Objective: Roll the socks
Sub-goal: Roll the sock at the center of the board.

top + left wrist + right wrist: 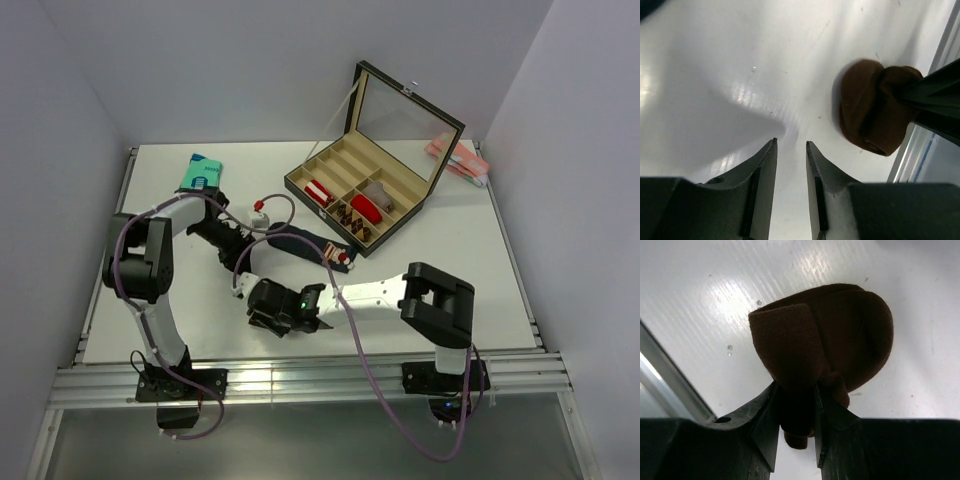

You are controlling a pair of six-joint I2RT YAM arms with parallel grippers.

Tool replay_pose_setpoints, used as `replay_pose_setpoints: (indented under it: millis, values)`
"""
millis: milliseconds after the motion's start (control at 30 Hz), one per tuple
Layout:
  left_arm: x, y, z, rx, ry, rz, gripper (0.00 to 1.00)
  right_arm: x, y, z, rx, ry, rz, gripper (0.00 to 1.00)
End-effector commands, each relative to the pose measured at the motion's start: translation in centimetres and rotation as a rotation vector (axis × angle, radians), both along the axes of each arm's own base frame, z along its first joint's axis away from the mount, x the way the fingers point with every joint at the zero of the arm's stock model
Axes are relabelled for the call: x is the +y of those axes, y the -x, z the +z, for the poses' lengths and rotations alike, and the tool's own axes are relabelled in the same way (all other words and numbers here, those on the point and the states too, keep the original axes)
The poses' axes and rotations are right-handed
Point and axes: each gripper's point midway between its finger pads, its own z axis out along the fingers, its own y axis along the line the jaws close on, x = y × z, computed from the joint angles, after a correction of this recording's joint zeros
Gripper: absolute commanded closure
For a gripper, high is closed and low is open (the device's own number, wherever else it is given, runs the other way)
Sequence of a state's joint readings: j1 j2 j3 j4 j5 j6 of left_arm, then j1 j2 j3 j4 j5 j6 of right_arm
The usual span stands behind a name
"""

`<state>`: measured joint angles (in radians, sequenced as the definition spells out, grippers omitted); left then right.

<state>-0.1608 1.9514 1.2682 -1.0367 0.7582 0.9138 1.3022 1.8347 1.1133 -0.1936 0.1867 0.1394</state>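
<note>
- Firmly pinches a fold of the brown sock (850, 330) in the right gripper (796, 405), jaws narrowly parted.
- Holds nothing in the left gripper (791, 150), slightly open, sock just to its right.

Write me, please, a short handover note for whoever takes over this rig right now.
Right gripper: jaws shut on a fold of the brown sock, which lies on the table near its front edge.
Left gripper: jaws narrowly open, empty, low over the table beside that sock.
Navy sock: flat on the table in front of the open box, not rolled.
Done: brown sock partly folded over, not a finished roll.
Left: finish rolling the brown sock, then roll the navy one.
</note>
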Motion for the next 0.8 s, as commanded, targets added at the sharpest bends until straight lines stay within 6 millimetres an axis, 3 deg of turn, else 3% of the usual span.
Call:
replay_pose_setpoints:
  millis: [0, 133, 200, 367, 400, 467, 567, 767]
  values:
    - [0.0, -3.4, 1.9, -0.176, 0.009, 0.102, 0.66, -3.4, 2.9, -1.3, 0.271, 0.105, 0.038, 0.94]
    - [1.0, -5.8, 4.7, -0.305, 0.022, 0.243, 0.62, -4.0, 1.6, -0.5, 0.409, 0.070, -0.006, 0.93]
    - [1.4, -7.2, 5.8, -0.384, 0.042, 0.291, 0.59, -4.3, 1.8, -0.4, 0.481, 0.067, 0.001, 0.92]
    - [3.6, -9.6, 10.9, -0.515, 0.104, 0.474, 0.51, -4.2, 1.2, -0.1, 0.582, 0.061, -0.009, 0.91]
    - [3.4, -9.5, 11.6, -0.524, 0.126, 0.469, 0.49, -4.7, 1.0, -0.7, 0.614, 0.080, -0.025, 0.90]
    - [4.9, -9.6, 13.3, -0.576, 0.145, 0.499, 0.49, -4.4, 0.7, -0.6, 0.656, 0.069, -0.032, 0.90]
    - [4.7, -8.5, 14.7, -0.672, 0.159, 0.450, 0.45, -4.3, 0.2, -1.1, 0.760, 0.045, -0.057, 0.89]
    - [3.5, -4.3, 14.1, -0.856, 0.112, 0.269, 0.33, -4.9, -2.5, -2.1, 0.866, 0.031, -0.124, 0.89]
